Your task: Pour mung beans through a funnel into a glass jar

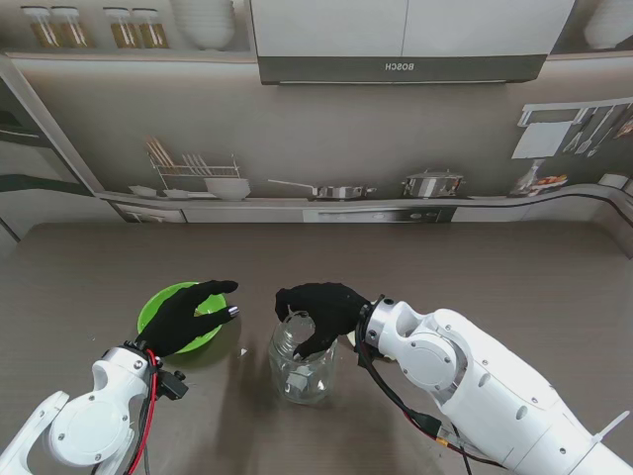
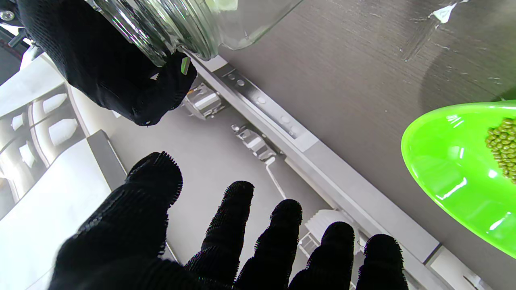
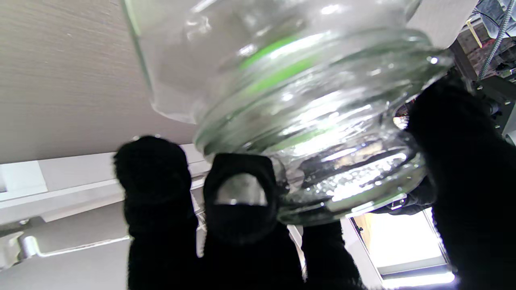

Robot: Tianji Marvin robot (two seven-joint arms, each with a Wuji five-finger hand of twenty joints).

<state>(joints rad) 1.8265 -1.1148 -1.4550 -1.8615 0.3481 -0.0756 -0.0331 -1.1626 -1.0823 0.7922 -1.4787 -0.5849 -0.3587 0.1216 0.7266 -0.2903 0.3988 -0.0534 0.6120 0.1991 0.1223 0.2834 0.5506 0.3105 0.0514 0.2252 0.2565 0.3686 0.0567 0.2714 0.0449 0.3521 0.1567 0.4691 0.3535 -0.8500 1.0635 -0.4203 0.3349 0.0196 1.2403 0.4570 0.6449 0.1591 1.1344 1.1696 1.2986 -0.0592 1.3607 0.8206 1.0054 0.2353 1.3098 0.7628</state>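
Right hand grips clear, seemingly empty glass jar — upright.

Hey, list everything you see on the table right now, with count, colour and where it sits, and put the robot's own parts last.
Clear glass jar: one, transparent, near the table's middle close to me, its mouth gripped from the side by the right hand.
Bright green plastic bowl: one, left of the jar, partly under the left hand.
Small green mung beans: a pile, inside the bowl.
Funnel: not made out in any view.
Dark wood-grain table: one, brown-grey, under everything.
Left hand: one, black glove, fingers apart over the bowl, holding nothing.
Right hand: one, black glove, closed on the jar's mouth.
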